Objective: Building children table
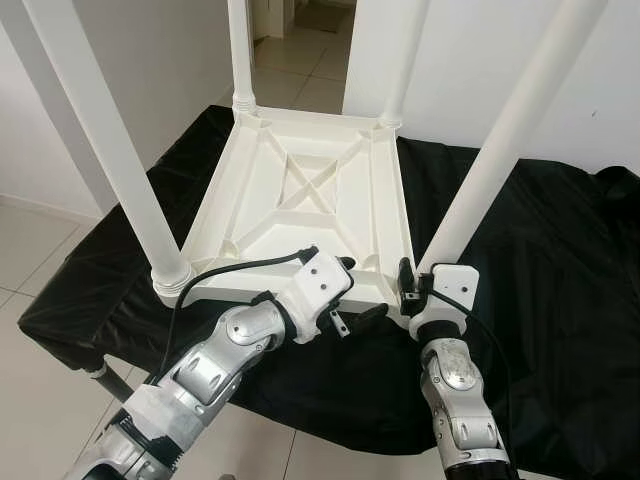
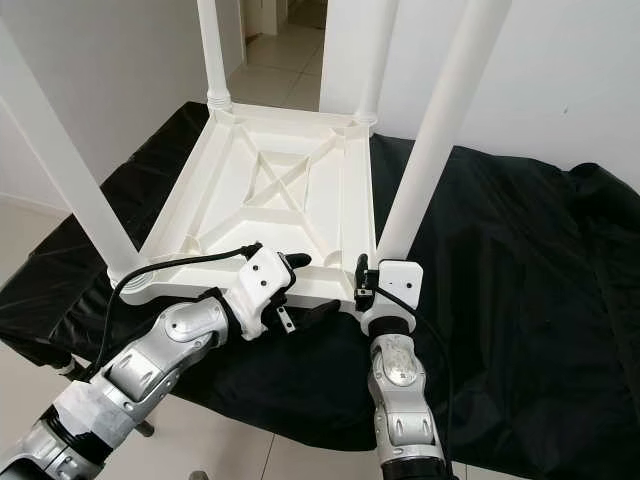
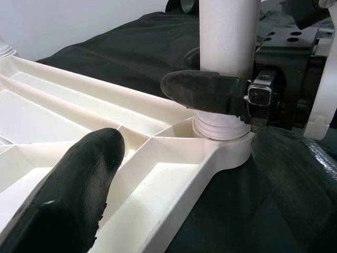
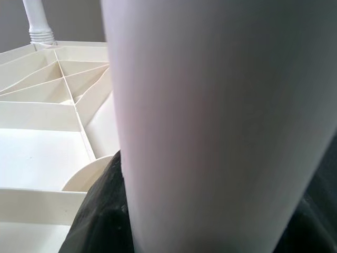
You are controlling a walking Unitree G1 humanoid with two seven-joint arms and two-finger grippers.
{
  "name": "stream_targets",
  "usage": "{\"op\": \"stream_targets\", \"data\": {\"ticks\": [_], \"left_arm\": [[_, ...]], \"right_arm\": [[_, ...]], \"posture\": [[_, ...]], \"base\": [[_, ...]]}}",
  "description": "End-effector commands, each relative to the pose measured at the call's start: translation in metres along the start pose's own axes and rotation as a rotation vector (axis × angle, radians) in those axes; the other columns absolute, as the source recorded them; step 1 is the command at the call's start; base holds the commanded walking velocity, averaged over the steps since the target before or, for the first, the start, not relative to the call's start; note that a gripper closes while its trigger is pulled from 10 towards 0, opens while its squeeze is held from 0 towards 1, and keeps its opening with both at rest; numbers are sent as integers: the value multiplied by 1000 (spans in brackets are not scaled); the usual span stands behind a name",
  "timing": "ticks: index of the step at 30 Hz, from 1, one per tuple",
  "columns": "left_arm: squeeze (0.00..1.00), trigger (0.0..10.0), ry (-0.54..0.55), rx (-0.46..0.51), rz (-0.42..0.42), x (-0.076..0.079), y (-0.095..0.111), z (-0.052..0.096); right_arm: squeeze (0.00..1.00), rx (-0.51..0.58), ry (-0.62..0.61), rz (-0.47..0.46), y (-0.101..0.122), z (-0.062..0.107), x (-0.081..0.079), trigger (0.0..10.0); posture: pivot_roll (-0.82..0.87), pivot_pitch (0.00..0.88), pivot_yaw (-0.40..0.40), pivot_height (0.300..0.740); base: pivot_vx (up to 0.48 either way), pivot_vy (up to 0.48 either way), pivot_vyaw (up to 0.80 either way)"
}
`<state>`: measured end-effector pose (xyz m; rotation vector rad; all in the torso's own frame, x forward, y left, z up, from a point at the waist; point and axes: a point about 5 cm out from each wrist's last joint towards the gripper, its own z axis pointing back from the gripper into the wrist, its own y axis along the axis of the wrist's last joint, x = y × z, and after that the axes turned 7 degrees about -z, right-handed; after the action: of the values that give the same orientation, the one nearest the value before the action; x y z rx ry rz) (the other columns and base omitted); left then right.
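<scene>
While upturned table (image 1: 310, 200) lies on cloth, right pincer (image 3: 210, 92) clasping near leg (image 1: 505, 140).

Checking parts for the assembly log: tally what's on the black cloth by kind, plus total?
White table legs, standing upright in the corner sockets: 4 (near-left, near-right, far-left, far-right)
White tabletop, upside down, ribbed underside up: 1
Total: 5, all on the black cloth.

Bright, even daylight; sharp head views, blurred wrist close-ups.
</scene>
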<state>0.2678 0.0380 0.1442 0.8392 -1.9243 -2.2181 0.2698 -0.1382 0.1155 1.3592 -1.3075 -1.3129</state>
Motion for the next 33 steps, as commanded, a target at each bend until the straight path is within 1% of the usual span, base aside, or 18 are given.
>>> {"op": "stream_targets", "data": {"ticks": [1, 2, 3, 9, 10, 11, 12, 14, 16, 20, 21, 22, 23, 24, 26, 28, 30, 33], "left_arm": [[0, 10000, -149, 9, -12, 9, -1, 0], [0, 10000, -149, 10, -12, 9, -1, 0], [0, 10000, -150, 11, -13, 10, -1, -1], [0, 10000, -148, 12, -13, 10, -1, -1], [0, 10000, -146, 11, -13, 10, -1, -1], [0, 10000, -146, 11, -13, 10, -1, -1], [0, 10000, -144, 11, -13, 11, -1, 0], [0, 10000, -144, 11, -13, 11, -1, 0], [0, 10000, -142, 8, -10, 12, -2, 0], [0, 10000, -142, 8, -9, 12, -3, 1], [0, 10000, -146, 8, -10, 12, -3, 0], [0, 10000, -146, 8, -10, 12, -3, 0], [0, 10000, -148, 8, -11, 12, -3, 0], [0, 10000, -150, 8, -12, 12, -2, -1], [0, 10000, -152, 9, -13, 12, -2, -1], [0, 10000, -152, 9, -13, 12, -2, -1], [0, 10000, -155, 11, -14, 12, -1, -1], [0, 10000, -158, 11, -15, 13, -1, -1]], "right_arm": [[0, -97, -44, 14, -20, 8, 2, 10000], [110, -91, -36, 3, -21, 8, 0, 10000], [1000, -78, -11, -7, -20, 8, -1, 10000], [1000, -41, 45, -54, -16, 10, 1, 10000], [706, -34, 84, -70, -14, 10, 6, 10000], [706, -34, 84, -70, -14, 10, 6, 10000], [0, -29, 115, -64, -13, 10, 10, 10000], [0, -29, 115, -64, -13, 10, 10, 10000], [0, -19, 198, -56, -10, 9, 20, 10000], [0, -18, 235, -50, -9, 9, 23, 10000], [0, -37, 344, -43, -7, 8, 24, 10000], [0, -37, 344, -43, -7, 8, 24, 10000], [0, -50, 418, -29, -5, 7, 25, 10000], [0, -66, 478, -15, -3, 4, 30, 10000], [0, -76, 525, 11, 0, -1, 35, 10000], [0, -76, 525, 11, 0, -1, 35, 10000], [0, -109, 601, 52, 7, -13, 49, 10000], [0, -143, 660, 88, 10, -23, 57, 10000]], "posture": [[-68, 0, -53, 740], [-67, 0, -54, 740], [-66, 0, -55, 740], [-62, 0, -62, 740], [-59, 0, -67, 740], [-59, 0, -67, 740], [-58, 0, -70, 740], [-58, 0, -70, 740], [-61, 0, -68, 740], [-63, 0, -66, 740], [-66, 0, -63, 740], [-66, 0, -63, 740], [-66, 0, -63, 740], [-66, 0, -62, 740], [-64, 0, -62, 740], [-64, 0, -62, 740], [-57, 0, -60, 740], [-54, 0, -56, 740]], "base": [[0, 0, 0], [0, 0, 0], [0, 0, 0], [0, 0, 0], [0, 0, 0], [0, 0, 0], [0, 0, 0], [0, 0, 0], [0, 0, 0], [0, 0, 0], [0, 0, 0], [0, 0, 0], [0, 0, 0], [0, 0, 0], [0, 0, 0], [0, 0, 0], [0, 0, 0], [0, 0, 0]]}}
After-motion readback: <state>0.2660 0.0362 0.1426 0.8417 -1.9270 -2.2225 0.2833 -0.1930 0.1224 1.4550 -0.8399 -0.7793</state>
